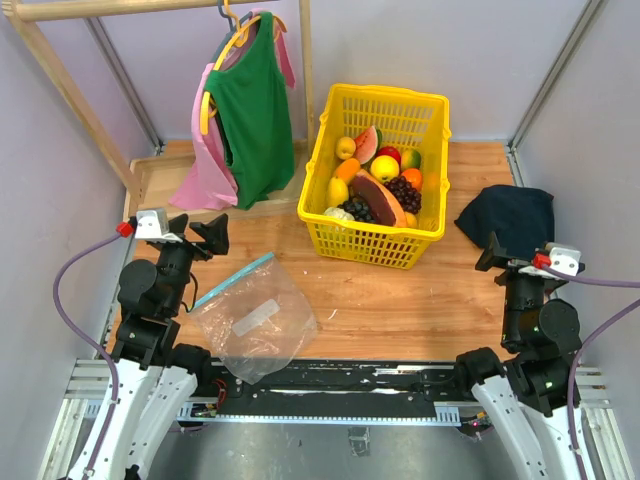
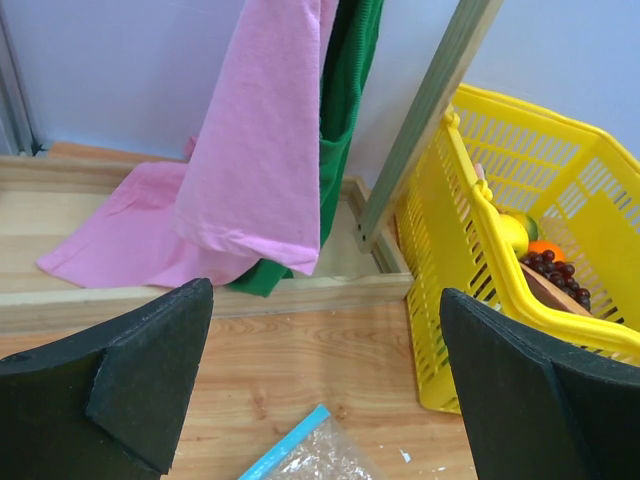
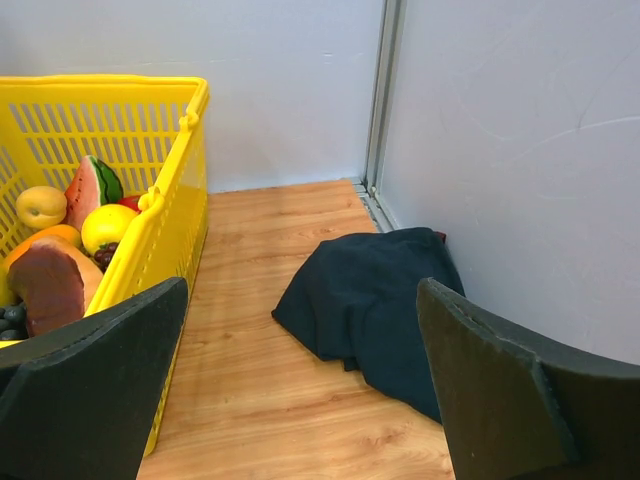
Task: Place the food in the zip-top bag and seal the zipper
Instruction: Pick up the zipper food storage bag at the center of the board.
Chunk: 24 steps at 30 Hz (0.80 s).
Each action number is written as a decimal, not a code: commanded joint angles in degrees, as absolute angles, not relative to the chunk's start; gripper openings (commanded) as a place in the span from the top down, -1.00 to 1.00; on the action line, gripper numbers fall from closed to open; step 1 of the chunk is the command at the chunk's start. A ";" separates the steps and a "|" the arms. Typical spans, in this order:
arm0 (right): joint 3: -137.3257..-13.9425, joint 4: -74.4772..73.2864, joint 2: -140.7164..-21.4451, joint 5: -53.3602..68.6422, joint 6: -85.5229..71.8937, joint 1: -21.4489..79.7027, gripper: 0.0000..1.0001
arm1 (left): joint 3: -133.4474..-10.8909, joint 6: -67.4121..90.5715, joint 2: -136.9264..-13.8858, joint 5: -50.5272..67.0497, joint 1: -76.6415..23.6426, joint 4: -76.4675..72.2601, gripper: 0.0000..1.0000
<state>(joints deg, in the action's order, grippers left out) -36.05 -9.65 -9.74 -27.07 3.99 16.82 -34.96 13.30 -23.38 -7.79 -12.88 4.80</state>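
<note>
The zip-top bag (image 1: pixel 258 320) lies flat and empty on the wooden table at the near left. Its light-blue zipper (image 1: pixel 232 279) runs along the far-left edge. One corner of the bag (image 2: pixel 318 462) and zipper (image 2: pixel 290 447) shows in the left wrist view. The food (image 1: pixel 375 185) is piled in a yellow basket (image 1: pixel 372 250): grapes (image 2: pixel 555 270), a reddish-brown wedge (image 3: pixel 45 285) and a watermelon slice (image 3: pixel 95 185) show. My left gripper (image 1: pixel 200 235) (image 2: pixel 325 340) is open and empty, high above the table. My right gripper (image 1: pixel 508 262) (image 3: pixel 302 330) is open and empty at the right.
A dark cloth (image 1: pixel 510 215) (image 3: pixel 385 300) lies at the right wall. A wooden rack holds a green top (image 1: pixel 250 100) and a pink garment (image 1: pixel 205 170) (image 2: pixel 260 130) at the back left. The basket wall (image 2: pixel 560 180) (image 3: pixel 175 200) stands between the arms.
</note>
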 commanded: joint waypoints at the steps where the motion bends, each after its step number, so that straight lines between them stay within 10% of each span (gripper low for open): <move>1: -37.29 -9.58 -9.21 -27.58 2.90 17.75 -0.97 | -34.70 12.11 -23.87 -6.50 -12.39 2.76 -0.99; 24: -36.37 -10.39 -3.78 -26.77 -0.05 20.30 -0.97 | -41.81 4.00 -48.13 4.14 -12.39 10.84 -0.99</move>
